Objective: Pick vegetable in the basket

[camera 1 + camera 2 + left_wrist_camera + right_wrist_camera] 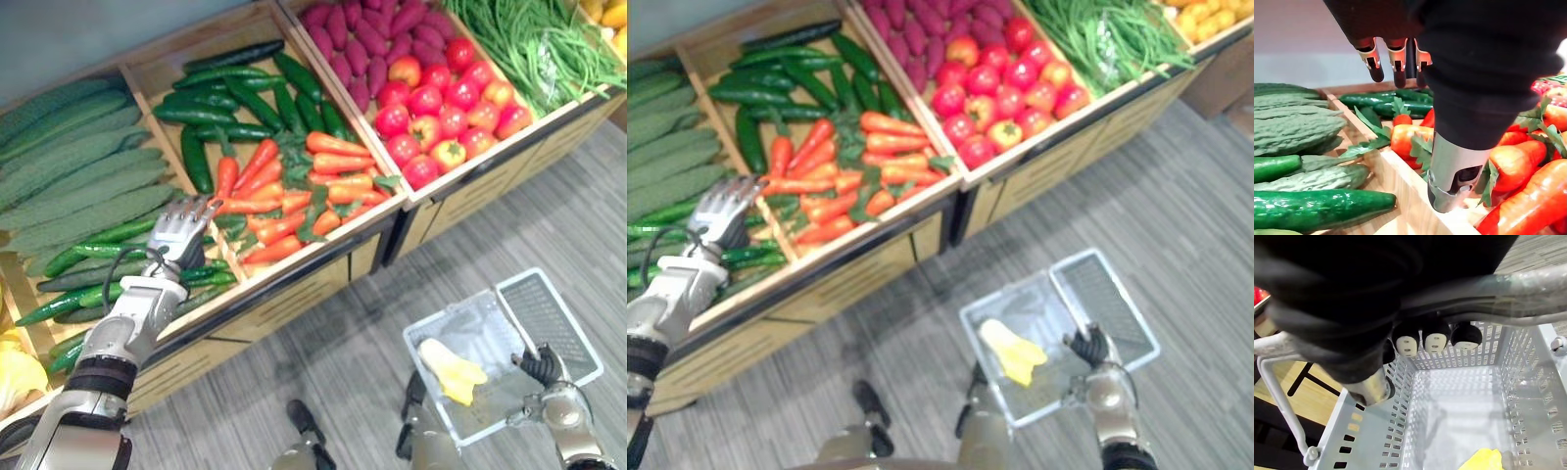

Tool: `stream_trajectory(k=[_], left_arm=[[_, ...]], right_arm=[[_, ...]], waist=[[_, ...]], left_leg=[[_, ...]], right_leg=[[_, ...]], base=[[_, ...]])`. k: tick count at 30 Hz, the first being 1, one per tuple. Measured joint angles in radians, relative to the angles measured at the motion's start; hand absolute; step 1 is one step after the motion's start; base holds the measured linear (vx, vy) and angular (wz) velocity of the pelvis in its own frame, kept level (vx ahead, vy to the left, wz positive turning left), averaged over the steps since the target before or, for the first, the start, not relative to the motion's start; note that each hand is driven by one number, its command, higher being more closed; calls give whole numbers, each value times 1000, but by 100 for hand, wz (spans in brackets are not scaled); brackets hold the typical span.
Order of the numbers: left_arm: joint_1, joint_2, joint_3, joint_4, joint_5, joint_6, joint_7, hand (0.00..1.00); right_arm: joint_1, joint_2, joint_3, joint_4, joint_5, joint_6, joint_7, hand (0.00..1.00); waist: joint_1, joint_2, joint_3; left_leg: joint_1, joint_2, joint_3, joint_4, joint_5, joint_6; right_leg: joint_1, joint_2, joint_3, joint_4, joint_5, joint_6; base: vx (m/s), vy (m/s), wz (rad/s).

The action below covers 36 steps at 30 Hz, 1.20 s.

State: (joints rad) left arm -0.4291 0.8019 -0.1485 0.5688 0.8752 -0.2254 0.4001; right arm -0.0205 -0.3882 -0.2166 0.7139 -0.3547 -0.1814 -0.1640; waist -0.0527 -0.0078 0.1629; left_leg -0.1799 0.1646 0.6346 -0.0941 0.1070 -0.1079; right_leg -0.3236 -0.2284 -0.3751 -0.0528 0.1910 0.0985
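**Right hand on the basket, left hand open over the vegetable stand**

Closest to me, my right hand [541, 365] is curled tight round the grey handle [1528, 284] of the clear plastic basket [1459, 352]. The basket hangs below this hand, over the floor in front of the stand. At its bottom, under the fingers, lies one yellow vegetable [451, 370]; I cannot tell what kind it is.

My left hand [181, 230] is further out, above the wooden stand [294, 294], with its back turned up. The fingers are straight and a little apart, not closed on any thing. The thumb hangs just over the wooden divider [1400, 186] between two compartments. I cannot tell if it touches the wood.

The other vegetables all lie in the stand. On the thumb side of the left hand, just beside it and past the fingertips, are the carrots [338, 163] with their green leaves. Under the hand and on its other side are slim green cucumbers [88, 253], and next to them the bumpy bitter gourds [78, 171]. Ahead of the fingertips, behind the carrots, lie the dark cucumbers [225, 103].

Well beyond the carrots on the thumb side come the tomatoes [436, 108], behind these the purple sweet potatoes [358, 39], and furthest away the green beans [534, 44].
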Motion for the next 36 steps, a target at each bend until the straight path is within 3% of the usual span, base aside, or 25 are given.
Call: stream_trajectory(k=[12, 34, 35, 36], left_arm=[[-129, 0, -4, 79, -8, 32, 24, 0], [-215, -29, -43, 214, -81, 30, 27, 0], [-218, -37, -43, 221, -88, 32, 27, 100], [-222, -48, -43, 233, -88, 32, 27, 100]], right_arm=[[-17, -10, 1, -34, -21, 0, -1, 100], [12, -41, 28, -135, -37, -1, -7, 100], [15, -43, 28, -142, -37, -1, -7, 100], [18, -43, 29, -155, -37, -2, -7, 100]], waist=[[0, 3, 69], [6, 12, 96], [6, 12, 97], [8, 12, 97]], left_leg=[[-11, 6, 26, 30, -22, -1], [-67, 39, 73, 98, -57, -7], [-67, 39, 74, 98, -57, -7], [-69, 41, 77, 99, -57, -8]], right_leg=[[-24, 0, 40, 6, 1, 0], [-95, 7, 84, 19, 9, -5], [-97, 7, 86, 19, 10, -5], [-100, 6, 87, 19, 11, -7]], base=[[5, 30, -6], [-5, 12, -5], [-4, 25, -4], [-7, 31, -7]])
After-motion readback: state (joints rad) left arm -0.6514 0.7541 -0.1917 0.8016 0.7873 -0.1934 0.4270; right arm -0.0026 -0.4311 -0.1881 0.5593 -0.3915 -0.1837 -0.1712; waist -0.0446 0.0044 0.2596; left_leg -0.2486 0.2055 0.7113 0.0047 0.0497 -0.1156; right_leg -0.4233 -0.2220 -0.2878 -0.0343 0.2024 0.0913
